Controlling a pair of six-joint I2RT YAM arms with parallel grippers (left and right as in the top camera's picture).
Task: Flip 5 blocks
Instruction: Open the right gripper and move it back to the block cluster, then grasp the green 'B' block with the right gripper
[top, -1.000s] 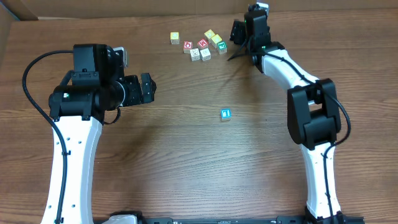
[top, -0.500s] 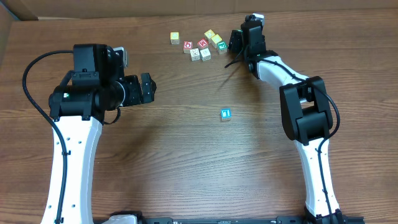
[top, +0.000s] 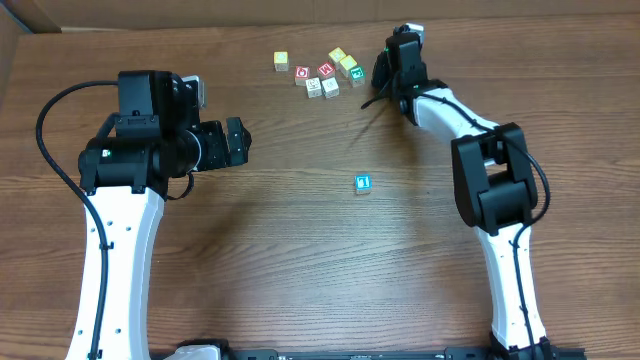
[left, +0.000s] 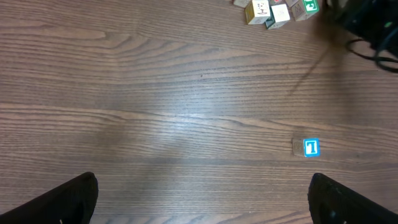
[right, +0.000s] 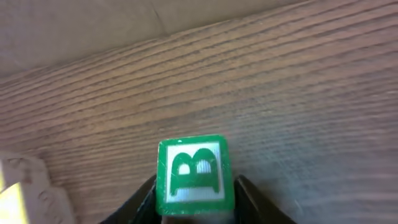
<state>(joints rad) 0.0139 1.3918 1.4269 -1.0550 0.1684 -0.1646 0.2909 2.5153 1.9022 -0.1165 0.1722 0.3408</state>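
Snugly between right jaws, green B block, table edge close.

Our right tool clamps the green block. Our left tool hangs wide open, well left of that block.

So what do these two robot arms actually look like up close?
The left arm and right arm have smooth white tube-like links joined by chunky black joint housings. A thin black cable loops beside each one. The left hand and right hand are black, each with two dark fingers. No lettering is readable.
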